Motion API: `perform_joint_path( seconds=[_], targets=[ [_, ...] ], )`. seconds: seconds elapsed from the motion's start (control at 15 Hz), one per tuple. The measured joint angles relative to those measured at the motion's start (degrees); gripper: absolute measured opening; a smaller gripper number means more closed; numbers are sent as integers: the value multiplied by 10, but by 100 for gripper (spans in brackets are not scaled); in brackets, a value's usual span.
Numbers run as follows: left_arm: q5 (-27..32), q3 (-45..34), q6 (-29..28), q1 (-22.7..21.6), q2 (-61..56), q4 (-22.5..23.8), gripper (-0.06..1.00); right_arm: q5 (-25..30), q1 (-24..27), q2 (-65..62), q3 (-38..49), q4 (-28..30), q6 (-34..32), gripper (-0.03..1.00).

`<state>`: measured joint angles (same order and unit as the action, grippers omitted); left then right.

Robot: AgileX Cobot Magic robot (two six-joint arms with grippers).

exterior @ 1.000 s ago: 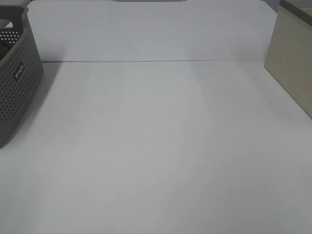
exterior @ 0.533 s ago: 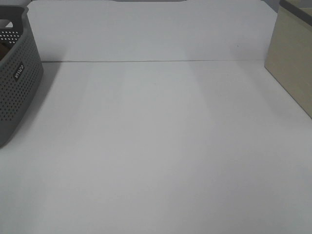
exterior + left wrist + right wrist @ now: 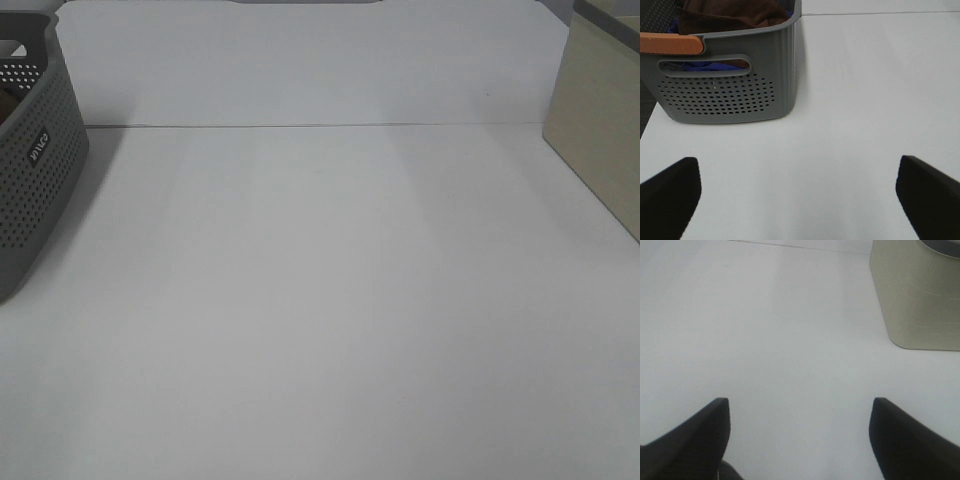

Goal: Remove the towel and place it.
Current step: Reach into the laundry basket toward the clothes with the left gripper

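The dark brown towel lies bunched inside the grey perforated basket, over some blue cloth. In the exterior high view only the basket's corner shows at the far left, and neither arm appears there. My left gripper hangs open above the white table, short of the basket's handle side, with nothing between its fingers. Off by the beige bin, my right gripper is also open and empty over bare table.
A beige bin stands at the right edge of the table, also seen close in the right wrist view as the beige bin. An orange strip runs along the basket's rim. The white tabletop continues past a seam at the back.
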<state>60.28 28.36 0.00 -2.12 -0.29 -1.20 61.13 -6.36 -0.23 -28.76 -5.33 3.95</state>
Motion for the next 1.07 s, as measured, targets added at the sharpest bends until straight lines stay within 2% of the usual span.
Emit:
perform_joint_path(
  seconds=[1.07],
  targets=[
    [0, 0, 0, 0, 0, 0, 99, 0, 0, 0, 0, 0, 2, 75]
  ],
)
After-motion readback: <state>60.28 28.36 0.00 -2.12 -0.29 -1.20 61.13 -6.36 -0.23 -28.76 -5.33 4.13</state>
